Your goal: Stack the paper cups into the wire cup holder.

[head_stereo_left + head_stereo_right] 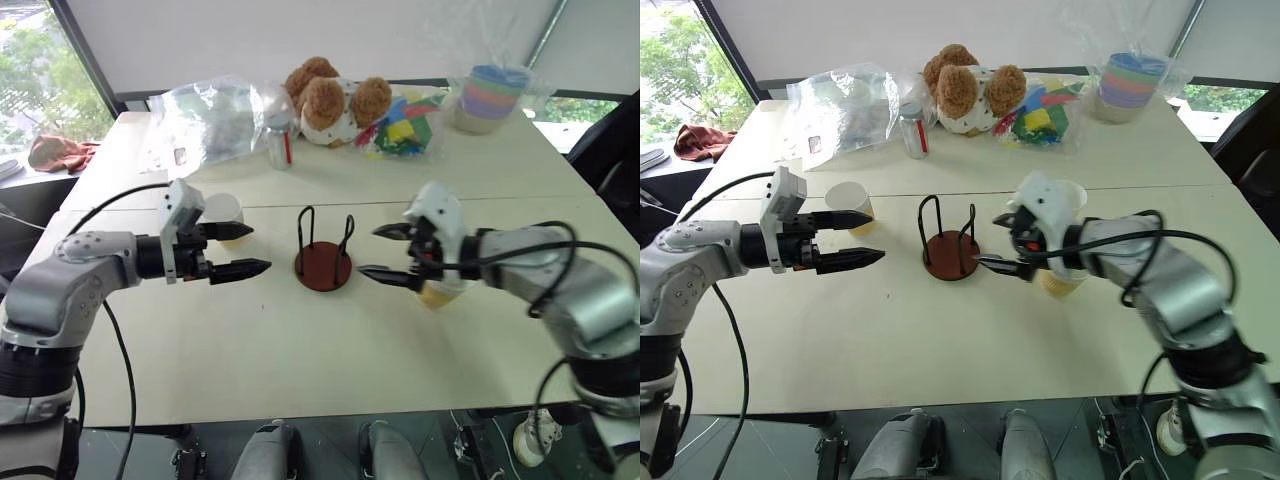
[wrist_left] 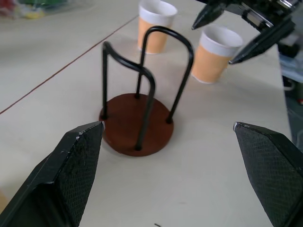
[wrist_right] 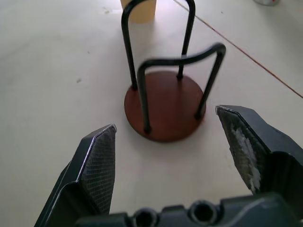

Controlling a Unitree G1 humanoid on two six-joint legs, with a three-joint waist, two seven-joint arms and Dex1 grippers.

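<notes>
The wire cup holder (image 1: pixel 323 262), a dark red disc with two black wire loops, stands empty at the table's middle. My left gripper (image 1: pixel 258 249) hovers just left of it, open, pointing at it with nothing between its fingers. My right gripper (image 1: pixel 370 251) hovers just right of it, also open and holding nothing. One paper cup (image 1: pixel 850 203) stands upright behind the left gripper. Two more paper cups (image 2: pixel 155 26) (image 2: pixel 215 54) stand upright to the right of the holder, partly hidden behind the right gripper. The right wrist view looks straight at the holder (image 3: pixel 163 109).
Along the far edge lie a clear plastic bag (image 1: pixel 215 115), a small can (image 1: pixel 279 145), teddy bears (image 1: pixel 330 100), a bag of coloured blocks (image 1: pixel 405 128) and a pastel cup stack in plastic (image 1: pixel 492 95). A red cloth (image 1: pixel 58 152) lies off the table's left side.
</notes>
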